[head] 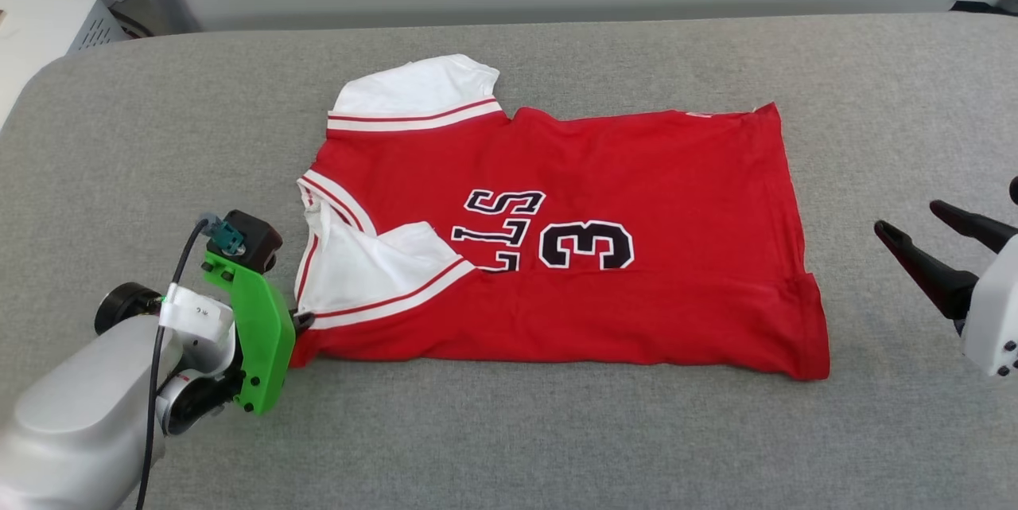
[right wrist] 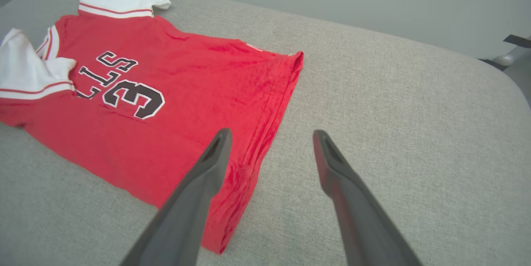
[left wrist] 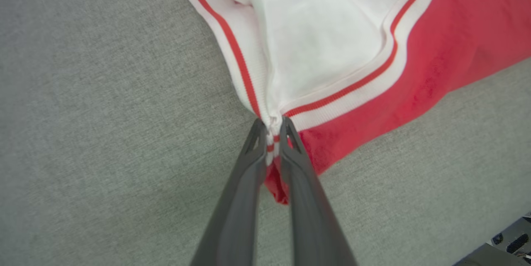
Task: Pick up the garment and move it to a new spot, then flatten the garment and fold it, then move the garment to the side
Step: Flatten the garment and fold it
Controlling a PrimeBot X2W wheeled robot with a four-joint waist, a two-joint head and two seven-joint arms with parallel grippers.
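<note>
Garment (head: 636,176) lies flat on the grey bench (head: 509,430), lettering up, 1 sleeve (head: 382,263) turned in over the front. Folding appears begun; further folds and the move aside remain. Left pincer (left wrist: 271,127) is pinched narrow on the near shoulder corner. Right pincer (head: 907,217) stands wide, holding nothing, near the hem.

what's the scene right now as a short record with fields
surface: grey padded table
garment: red jersey lying front up, one sleeve folded over part of the lettering
left gripper: shut on the garment's corner by the striped trim
right gripper: open, holding nothing, off the hem end
stage: probably mid-fold, judging by the tucked sleeve
</note>
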